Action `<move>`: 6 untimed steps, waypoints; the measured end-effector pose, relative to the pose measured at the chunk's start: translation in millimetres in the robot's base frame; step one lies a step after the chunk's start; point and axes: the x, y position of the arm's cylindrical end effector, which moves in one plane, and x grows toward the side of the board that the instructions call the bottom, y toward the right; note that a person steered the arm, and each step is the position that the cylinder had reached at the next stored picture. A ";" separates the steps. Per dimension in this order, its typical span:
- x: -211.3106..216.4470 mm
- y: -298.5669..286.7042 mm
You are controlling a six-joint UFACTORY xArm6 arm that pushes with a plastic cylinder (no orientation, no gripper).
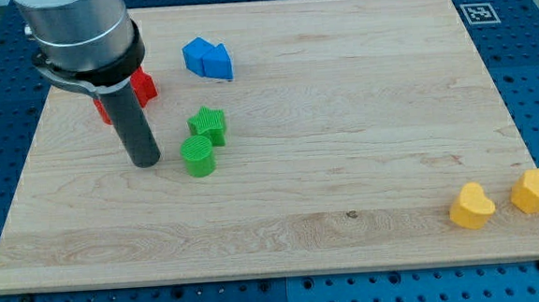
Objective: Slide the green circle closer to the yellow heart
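Pale wooden surface (343, 118) sits on a blue pegboard. No gripper exists on this arm, only a rod, so nothing is spread or pinched. My tip (145, 162) rests just beside the green circle (197, 157), on the side nearer the surface's left edge. The green star (209, 125) touches the circle from the top side. The yellow heart (471, 206) lies well apart, near the bottom right corner, beside a yellow hexagon (535, 191). An off-centre push could let the round circle slip sideways, or drag the star along. The circle has no long axis or heading.
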 end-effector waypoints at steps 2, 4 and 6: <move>-3.7 67.9; -4.2 145.4; 1.6 252.2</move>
